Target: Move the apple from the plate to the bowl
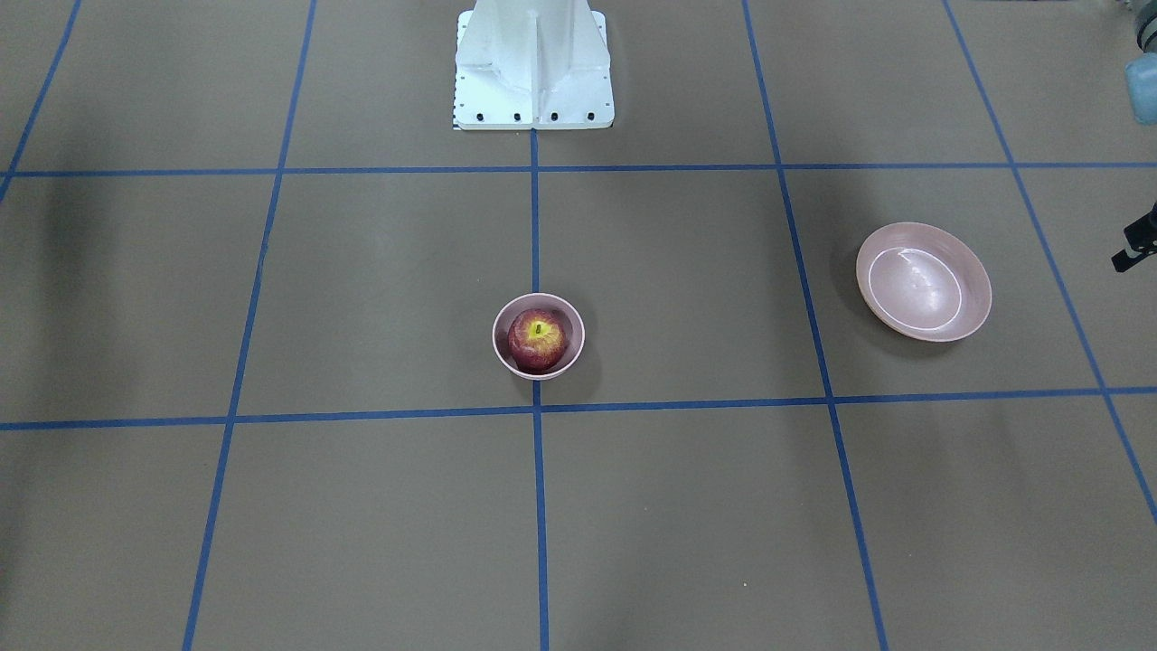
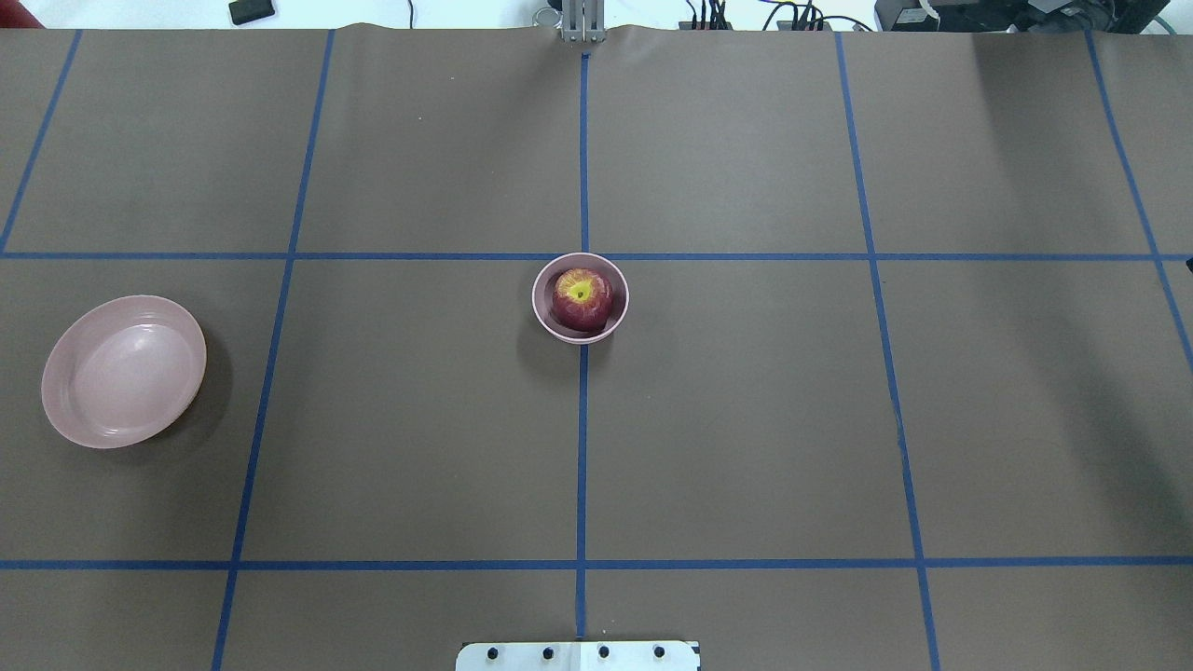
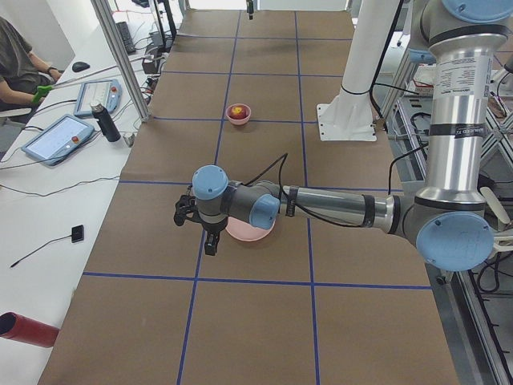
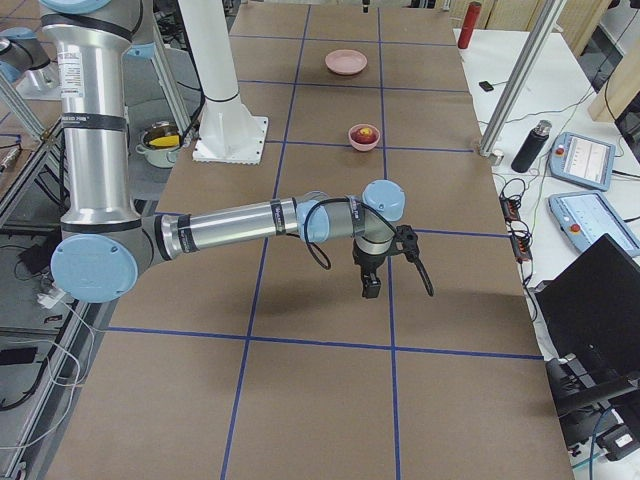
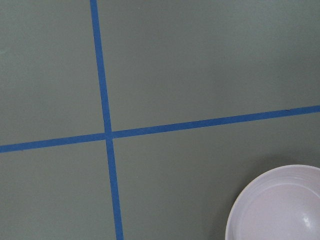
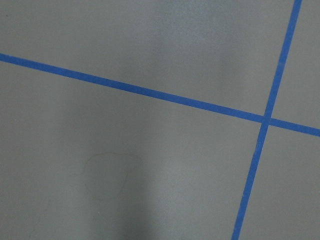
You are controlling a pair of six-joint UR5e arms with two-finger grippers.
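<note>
The dark-red apple [image 2: 582, 298] with its yellow-green stem patch sits inside the small deep pink bowl [image 2: 544, 284] at the table's centre; both also show in the front view, apple [image 1: 537, 339] and bowl [image 1: 503, 327]. The wide pink plate [image 2: 123, 370] lies bare on the robot's left side, seen too in the front view [image 1: 922, 281] and in the left wrist view [image 5: 280, 210]. My left gripper [image 3: 210, 242] hangs beside the plate's outer side; only a dark edge of it shows in the front view [image 1: 1135, 242]. My right gripper [image 4: 370, 285] hangs over bare table on the right. I cannot tell if either is open or shut.
The brown table is marked by blue tape lines [image 2: 582, 447]. The robot's white base [image 1: 533, 63] stands at the middle of the robot's side. Tablets [image 3: 60, 136] and a dark bottle [image 3: 104, 122] lie on the white bench past the far edge.
</note>
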